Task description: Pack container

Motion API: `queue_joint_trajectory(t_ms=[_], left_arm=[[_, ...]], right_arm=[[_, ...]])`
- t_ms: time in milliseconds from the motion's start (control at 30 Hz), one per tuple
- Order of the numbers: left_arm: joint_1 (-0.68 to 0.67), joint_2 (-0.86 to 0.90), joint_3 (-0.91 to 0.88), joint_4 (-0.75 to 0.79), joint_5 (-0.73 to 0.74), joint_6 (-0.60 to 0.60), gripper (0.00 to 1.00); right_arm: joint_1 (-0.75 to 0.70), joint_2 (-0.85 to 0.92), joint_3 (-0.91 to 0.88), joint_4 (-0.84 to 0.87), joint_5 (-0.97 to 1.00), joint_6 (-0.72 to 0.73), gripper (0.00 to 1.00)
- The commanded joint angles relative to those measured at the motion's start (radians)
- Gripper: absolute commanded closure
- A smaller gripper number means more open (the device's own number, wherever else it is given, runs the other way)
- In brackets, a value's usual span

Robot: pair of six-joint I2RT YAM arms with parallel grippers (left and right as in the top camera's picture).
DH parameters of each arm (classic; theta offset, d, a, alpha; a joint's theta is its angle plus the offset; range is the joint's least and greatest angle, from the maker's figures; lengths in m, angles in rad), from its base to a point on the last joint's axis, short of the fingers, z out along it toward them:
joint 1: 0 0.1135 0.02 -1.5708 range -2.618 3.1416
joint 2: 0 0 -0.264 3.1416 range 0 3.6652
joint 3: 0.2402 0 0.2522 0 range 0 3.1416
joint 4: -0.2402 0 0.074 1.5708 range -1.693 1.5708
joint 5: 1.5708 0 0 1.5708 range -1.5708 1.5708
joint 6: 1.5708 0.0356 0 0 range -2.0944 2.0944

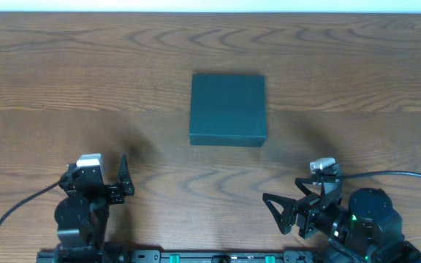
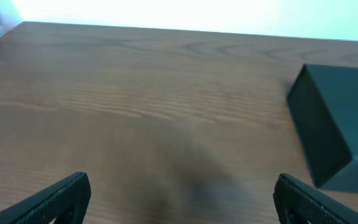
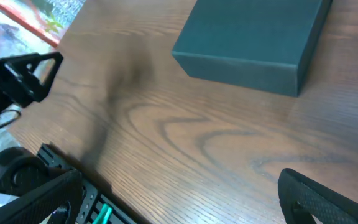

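The container [image 1: 228, 108] is a dark green-black square box with its lid closed, lying flat at the middle of the wooden table. It shows at the right edge of the left wrist view [image 2: 340, 124] and at the top of the right wrist view [image 3: 253, 40]. My left gripper [image 1: 115, 183] is open and empty near the front left, well short of the box; its fingers [image 2: 179, 199] frame bare wood. My right gripper [image 1: 283, 208] is open and empty at the front right, its fingers [image 3: 179, 199] spread wide over bare wood.
The wooden table [image 1: 64, 80] stretches to a white far edge. A black base rail with green connectors [image 1: 218, 257] runs along the front edge. Cables trail from both arms. The left arm [image 3: 17, 78] shows at the left of the right wrist view.
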State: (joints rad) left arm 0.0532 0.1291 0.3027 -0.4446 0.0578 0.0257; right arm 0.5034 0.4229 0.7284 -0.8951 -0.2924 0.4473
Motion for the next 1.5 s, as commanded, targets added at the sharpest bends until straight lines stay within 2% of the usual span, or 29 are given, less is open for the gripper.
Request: queue_joint_trajectory(t_ms=[0, 233, 500, 1467], left_arm=[[0.008, -0.06, -0.052, 0.022, -0.04, -0.038, 0.05], [0.008, -0.123, -0.144, 0.071, -0.042, -0.042, 0.05], [0.007, -0.126, -0.231, 0.206, -0.039, -0.063, 0.05], [0.005, -0.126, -0.232, 0.209, -0.039, -0.048, 0.05]], right_arm=[[0.008, -0.001, 0.008, 0.0, -0.003, -0.007, 0.01], [0.008, -0.001, 0.008, 0.0, -0.003, -0.007, 0.01], [0.008, -0.001, 0.008, 0.0, -0.003, -0.007, 0.01], [0.008, -0.001, 0.008, 0.0, -0.003, -0.007, 0.01]])
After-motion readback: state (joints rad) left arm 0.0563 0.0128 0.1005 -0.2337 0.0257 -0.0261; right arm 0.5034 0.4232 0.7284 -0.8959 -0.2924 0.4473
